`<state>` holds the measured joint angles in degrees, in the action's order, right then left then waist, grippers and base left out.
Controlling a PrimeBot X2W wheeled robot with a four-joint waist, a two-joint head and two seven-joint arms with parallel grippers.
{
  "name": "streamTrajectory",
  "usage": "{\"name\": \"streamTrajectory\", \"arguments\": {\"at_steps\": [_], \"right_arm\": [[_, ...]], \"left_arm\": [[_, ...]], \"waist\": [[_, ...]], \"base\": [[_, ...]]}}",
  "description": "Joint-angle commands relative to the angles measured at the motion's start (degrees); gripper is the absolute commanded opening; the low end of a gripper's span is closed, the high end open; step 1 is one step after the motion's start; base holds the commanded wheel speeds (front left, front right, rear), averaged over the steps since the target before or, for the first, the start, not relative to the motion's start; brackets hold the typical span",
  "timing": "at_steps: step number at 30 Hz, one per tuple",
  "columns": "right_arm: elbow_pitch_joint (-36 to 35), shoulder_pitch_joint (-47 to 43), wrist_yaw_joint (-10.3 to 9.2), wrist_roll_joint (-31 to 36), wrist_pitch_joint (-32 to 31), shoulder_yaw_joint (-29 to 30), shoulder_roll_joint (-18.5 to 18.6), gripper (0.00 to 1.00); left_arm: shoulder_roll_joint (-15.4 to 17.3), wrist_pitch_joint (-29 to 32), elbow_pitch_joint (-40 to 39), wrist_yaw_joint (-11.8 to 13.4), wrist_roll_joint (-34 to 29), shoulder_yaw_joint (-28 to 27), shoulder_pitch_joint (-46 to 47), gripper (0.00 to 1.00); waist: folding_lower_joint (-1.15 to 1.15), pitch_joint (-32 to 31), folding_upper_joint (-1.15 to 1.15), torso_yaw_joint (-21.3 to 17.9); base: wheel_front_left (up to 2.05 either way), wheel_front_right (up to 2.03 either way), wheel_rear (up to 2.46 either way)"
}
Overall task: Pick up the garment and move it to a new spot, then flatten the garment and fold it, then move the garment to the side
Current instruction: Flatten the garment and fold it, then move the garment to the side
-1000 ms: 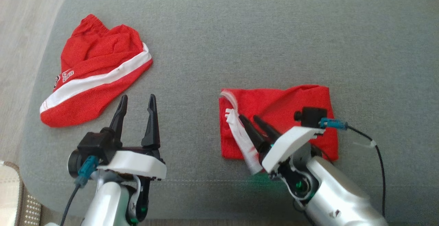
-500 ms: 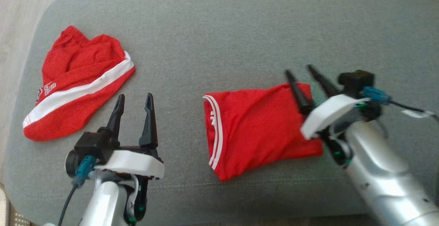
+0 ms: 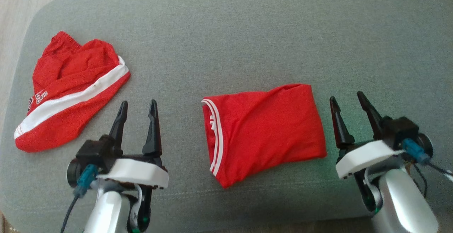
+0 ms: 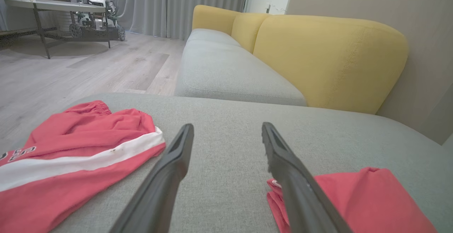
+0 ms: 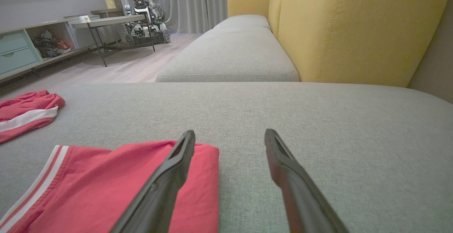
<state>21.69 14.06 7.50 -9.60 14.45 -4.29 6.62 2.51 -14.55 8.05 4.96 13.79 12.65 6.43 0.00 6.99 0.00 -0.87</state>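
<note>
Head view: the folded garment (image 3: pixel 263 134) lies mid-cushion on the sofa (image 3: pixel 226 31), between left gripper (image 3: pixel 138 102) and right gripper (image 3: pixel 346 96), both spread wide and empty.

Left wrist view: soft, light cloth, it looks limp, so pinch through every layer.

Right wrist view: the folded edge lies near the right gripper, probably the best hold.

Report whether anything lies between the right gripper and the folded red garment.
Nothing visible does. The right gripper, jaws open, sits just right of the folded red garment, with bare gray sofa cushion between them. The crumpled red shorts lie far off at the cushion's left.
</note>
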Motion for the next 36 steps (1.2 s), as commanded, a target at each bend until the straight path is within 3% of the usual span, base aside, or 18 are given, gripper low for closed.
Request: {"name": "streamTrajectory", "arguments": {"at_steps": [1,20,36], "right_arm": [[-3.8,-0.6,-0.01,2.0,0.5,0.3,-1.4,1.0],[-4.9,-2.3,-0.01,4.1,0.5,2.4,-3.5,1.0],[8.1,3.1,-0.01,-7.1,-1.8,-2.4,-3.7,1.0]], "left_arm": [[0.4,-0.4,-1.7,0.0,-0.1,-1.5,0.6,1.0],[0.4,-0.4,-1.2,0.3,0.5,-0.7,0.5,1.0],[0.4,-0.4,-1.3,0.1,0.5,-0.2,1.9,1.0]], "waist": [[0.0,0.0,0.0,-0.2],[0.0,-0.4,0.0,0.2],[0.0,2.5,0.0,1.2]], "base": [[0.0,0.0,0.0],[0.0,0.0,0.0],[0.0,0.0,0.0]]}}
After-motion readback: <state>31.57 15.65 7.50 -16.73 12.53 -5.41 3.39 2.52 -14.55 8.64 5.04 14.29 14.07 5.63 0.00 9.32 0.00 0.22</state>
